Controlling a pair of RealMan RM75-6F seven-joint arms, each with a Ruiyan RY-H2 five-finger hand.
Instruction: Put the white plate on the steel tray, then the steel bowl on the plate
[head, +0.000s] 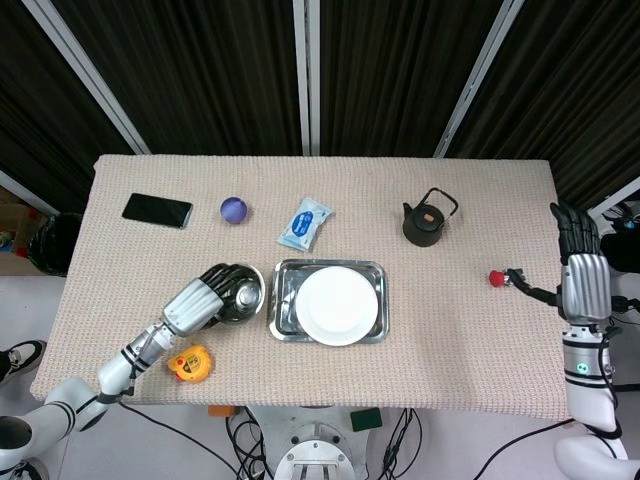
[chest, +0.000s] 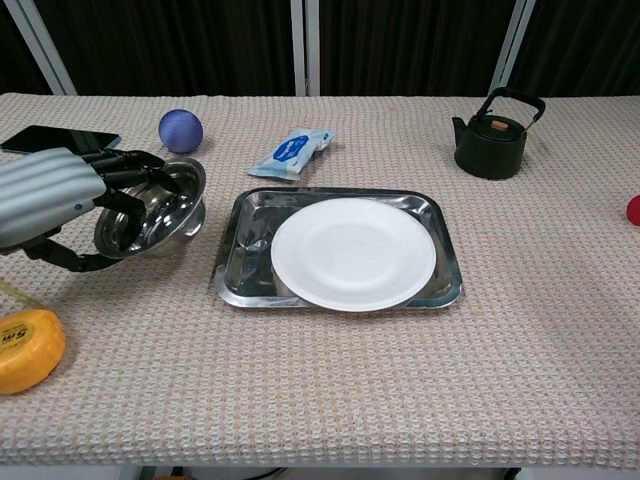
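The white plate (head: 335, 305) (chest: 353, 252) lies flat in the steel tray (head: 279, 302) (chest: 243, 250) at the table's front middle. Just left of the tray, the steel bowl (head: 245, 293) (chest: 165, 207) is tipped up on its near-left side. My left hand (head: 200, 301) (chest: 58, 196) grips its left rim, fingers curled over into the bowl and thumb beneath. My right hand (head: 581, 272) stands at the table's right edge with fingers straight, holding nothing; the chest view does not show it.
A black kettle (head: 428, 220) (chest: 495, 135), wipes packet (head: 305, 222) (chest: 291, 152), blue ball (head: 234, 209) (chest: 181, 130) and phone (head: 157, 210) (chest: 48, 139) lie behind. A yellow tape measure (head: 190, 363) (chest: 25, 350) sits front left, a red object (head: 496, 278) near the right hand.
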